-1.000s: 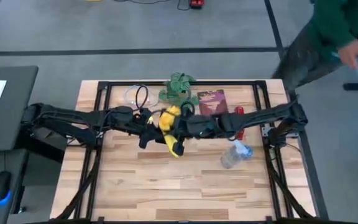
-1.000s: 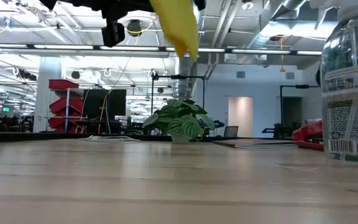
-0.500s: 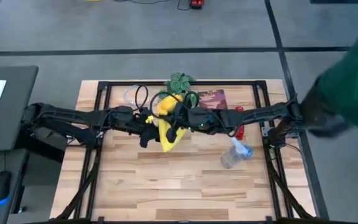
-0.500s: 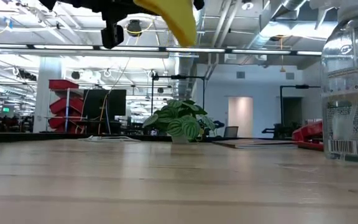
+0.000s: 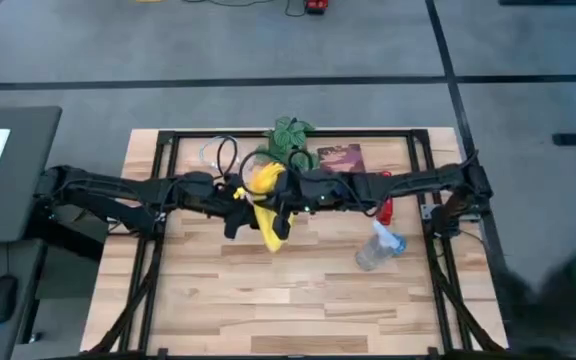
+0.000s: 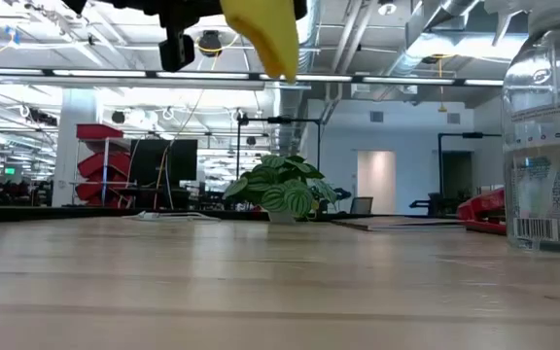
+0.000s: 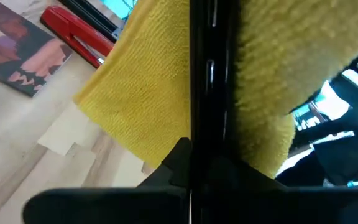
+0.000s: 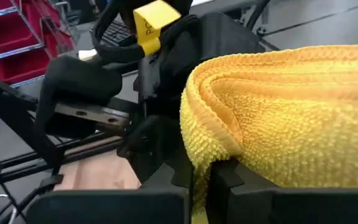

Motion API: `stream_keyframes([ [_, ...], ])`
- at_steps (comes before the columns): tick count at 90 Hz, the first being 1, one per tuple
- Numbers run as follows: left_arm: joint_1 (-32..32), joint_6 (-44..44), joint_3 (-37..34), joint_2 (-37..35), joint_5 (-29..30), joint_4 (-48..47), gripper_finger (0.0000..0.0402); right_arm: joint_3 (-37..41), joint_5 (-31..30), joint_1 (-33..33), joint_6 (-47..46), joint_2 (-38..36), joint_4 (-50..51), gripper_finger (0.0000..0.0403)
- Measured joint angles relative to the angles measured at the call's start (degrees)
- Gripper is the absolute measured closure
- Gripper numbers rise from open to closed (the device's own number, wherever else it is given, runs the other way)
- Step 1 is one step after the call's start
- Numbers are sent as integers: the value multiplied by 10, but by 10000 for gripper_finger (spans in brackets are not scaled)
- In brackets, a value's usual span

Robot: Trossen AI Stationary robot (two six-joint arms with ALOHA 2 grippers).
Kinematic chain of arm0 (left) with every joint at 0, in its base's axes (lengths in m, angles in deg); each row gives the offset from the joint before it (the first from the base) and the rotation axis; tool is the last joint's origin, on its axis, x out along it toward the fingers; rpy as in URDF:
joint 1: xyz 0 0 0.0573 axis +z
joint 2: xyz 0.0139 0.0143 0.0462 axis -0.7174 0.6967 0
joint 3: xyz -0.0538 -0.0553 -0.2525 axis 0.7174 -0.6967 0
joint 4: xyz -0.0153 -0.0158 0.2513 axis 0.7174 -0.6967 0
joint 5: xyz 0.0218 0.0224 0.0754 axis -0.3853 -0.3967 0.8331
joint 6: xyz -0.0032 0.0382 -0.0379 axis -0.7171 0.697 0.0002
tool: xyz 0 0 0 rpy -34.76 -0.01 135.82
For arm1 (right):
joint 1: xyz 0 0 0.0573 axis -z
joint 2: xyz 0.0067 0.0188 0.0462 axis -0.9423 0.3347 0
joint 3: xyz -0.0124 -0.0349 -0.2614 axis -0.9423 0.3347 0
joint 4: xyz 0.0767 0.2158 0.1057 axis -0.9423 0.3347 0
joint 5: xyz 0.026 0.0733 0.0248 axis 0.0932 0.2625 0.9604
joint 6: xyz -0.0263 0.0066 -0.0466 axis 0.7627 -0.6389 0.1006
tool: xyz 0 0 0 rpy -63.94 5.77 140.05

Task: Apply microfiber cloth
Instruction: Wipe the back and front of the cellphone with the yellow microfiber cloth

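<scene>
High above the table's middle, both arms meet. My left gripper (image 5: 240,196) is shut on a black smartphone (image 7: 213,81), seen edge-on with its side buttons showing. The bright yellow microfiber cloth (image 5: 268,208) lies against the phone on both sides (image 7: 142,93) and is bunched in my shut right gripper (image 5: 288,192). A tail of the cloth (image 6: 265,34) hangs down, clear of the table. My left gripper pinches one end of the smartphone (image 7: 194,146) between its two fingers, which lie along it. The phone is lifted clear of the table. My right gripper pinches a bunched fold of the cloth (image 8: 213,146), several layers thick, coming level from the table's right. The cloth rests against the phone, its loose end hanging slack.
A clear spray bottle (image 5: 376,248) lies right of centre, close to the low camera (image 6: 550,146). A red stapler (image 5: 385,195), a dark red booklet (image 5: 341,160), a small potted plant (image 5: 288,135) and a coiled cable (image 5: 218,155) sit along the far side.
My right gripper has barely moved, still up at my left gripper, holding the cloth against the phone. The cloth's hanging tail has shifted left. A person at the table's far right has moved to the near right, still partly in view.
</scene>
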Motion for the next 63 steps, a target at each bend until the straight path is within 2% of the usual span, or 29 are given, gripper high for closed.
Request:
stream_keyframes([
  [15, -1, -3, 0, 0, 3, 3, 398, 0, -144, -6, -3, -8, 1, 403],
  [22, -1, -7, 0, 0, 3, 3, 398, 0, -177, -5, -2, -19, 1, 403],
  [43, 0, 2, 0, 0, -13, 1, 397, 0, -188, -32, 31, -43, 21, 403],
  [63, 0, 9, 0, -1, -10, 46, 397, 0, -120, -53, 28, -30, 25, 403],
])
